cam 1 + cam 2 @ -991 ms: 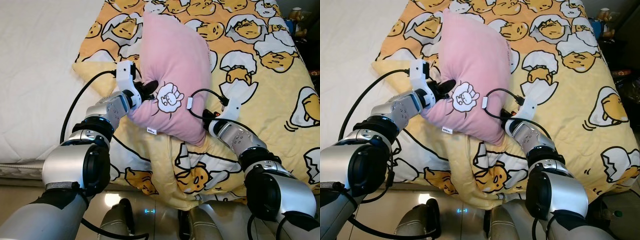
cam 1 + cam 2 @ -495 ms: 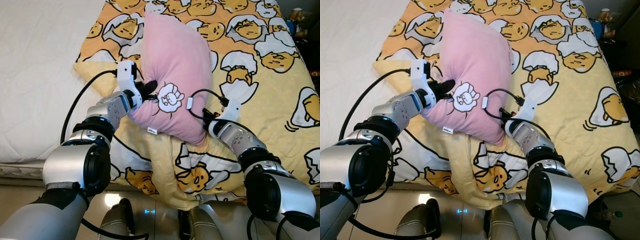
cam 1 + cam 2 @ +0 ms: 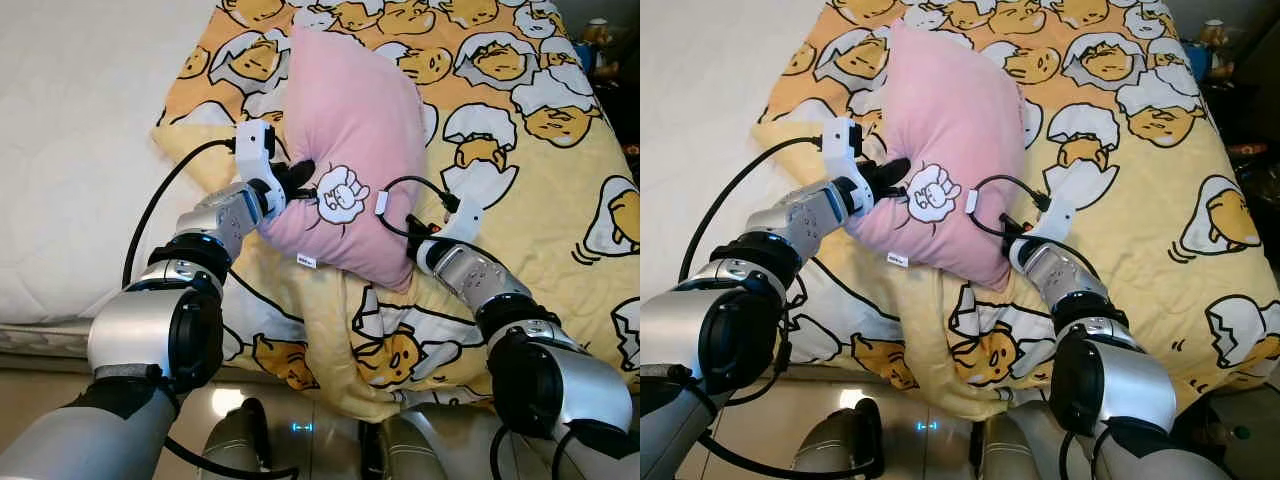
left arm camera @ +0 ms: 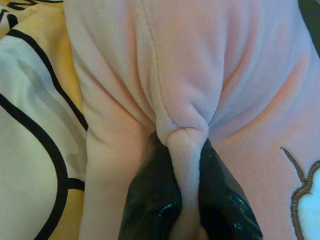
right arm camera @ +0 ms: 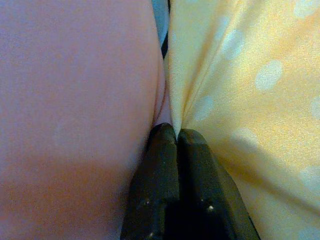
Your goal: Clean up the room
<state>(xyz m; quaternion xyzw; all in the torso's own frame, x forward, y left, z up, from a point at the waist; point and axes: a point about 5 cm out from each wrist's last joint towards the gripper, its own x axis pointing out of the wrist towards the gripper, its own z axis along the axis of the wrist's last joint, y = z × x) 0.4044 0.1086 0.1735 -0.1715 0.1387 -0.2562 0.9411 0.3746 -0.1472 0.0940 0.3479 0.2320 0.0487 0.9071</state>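
We're looking down at a soft pink plush pillow with a white cartoon sheep patch (image 3: pixel 348 150), lying on a yellow quilted blanket printed with egg-character cartoons (image 3: pixel 520 130) that covers the bed, with the white quilted mattress cover (image 3: pixel 70 150) showing to the robot's left. Left gripper (image 4: pixel 182 165) is pinching a fold of the pillow's pink fabric between its two black fingers (image 4: pixel 150 200), at the pillow's left edge beside the sheep patch. Right gripper (image 5: pixel 176 134) is sitting at the pillow's right lower edge, fingers pressed together with tips touching, wedged into the seam where the pink pillow meets the yellow dotted fabric; we're not able to tell whether any cloth is caught between them. Blanket's near edge is hanging bunched over the bed side.
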